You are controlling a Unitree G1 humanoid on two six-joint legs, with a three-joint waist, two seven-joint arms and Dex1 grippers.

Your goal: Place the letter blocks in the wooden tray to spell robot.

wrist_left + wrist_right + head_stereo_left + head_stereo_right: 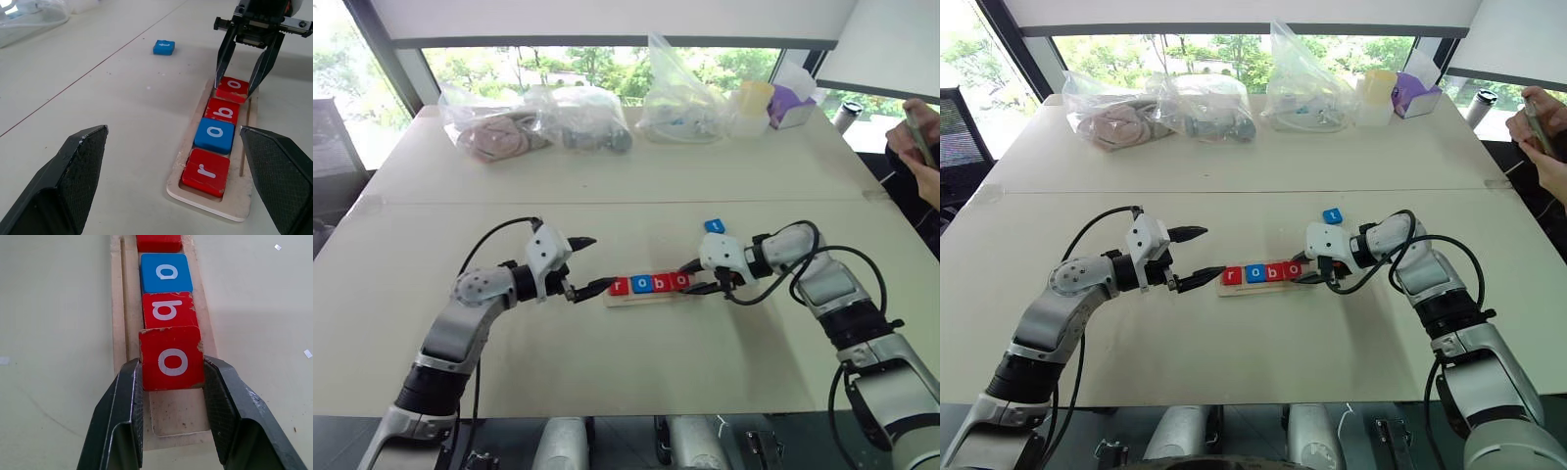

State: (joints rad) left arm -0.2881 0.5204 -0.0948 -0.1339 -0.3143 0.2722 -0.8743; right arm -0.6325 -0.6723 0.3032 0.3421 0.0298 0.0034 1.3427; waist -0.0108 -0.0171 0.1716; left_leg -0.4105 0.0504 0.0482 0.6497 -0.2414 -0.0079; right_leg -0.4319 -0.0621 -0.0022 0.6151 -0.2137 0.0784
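Observation:
The wooden tray (647,298) lies mid-table between my grippers. In it, from its left end, sit a red r (620,286), a blue o (641,285) and a red b (662,283). My right gripper (688,280) is shut on a red o (172,360), its fingers (124,401) pressing two opposite sides. The block is at the fourth place, right behind the b; whether it lies flat I cannot tell. A blue t (714,226) lies loose on the table behind the tray's right end. My left gripper (600,262) stands open and empty at the tray's left end.
Several clear plastic bags (538,122) with objects, a yellow-lidded tub (754,103) and a purple box (791,106) line the far edge of the table. A person's hands (920,147) holding a phone are at the far right. A seam (607,203) crosses the tabletop.

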